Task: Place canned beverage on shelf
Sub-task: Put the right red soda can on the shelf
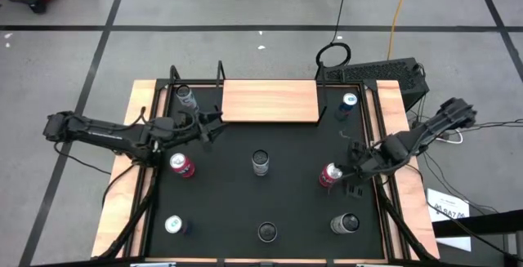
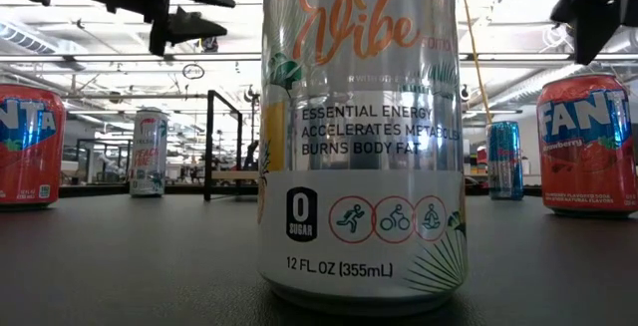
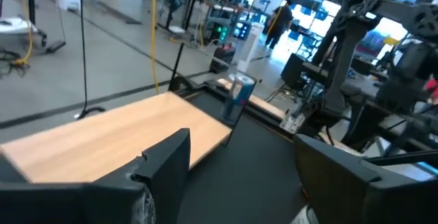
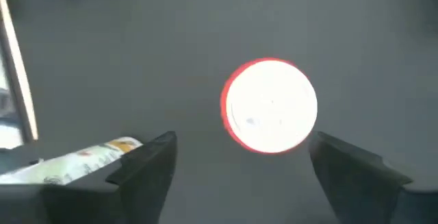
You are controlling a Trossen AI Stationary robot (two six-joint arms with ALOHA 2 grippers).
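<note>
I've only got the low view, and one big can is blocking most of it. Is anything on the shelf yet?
Observer: No. Seen from above, the shelf is bare.
Operator: Which arm is closest to a can?
Observer: The right gripper is open above the red can, whose top shows between the fingers.
Operator: And the left one?
Observer: The left gripper is open and empty, near the shelf's left end.
</note>
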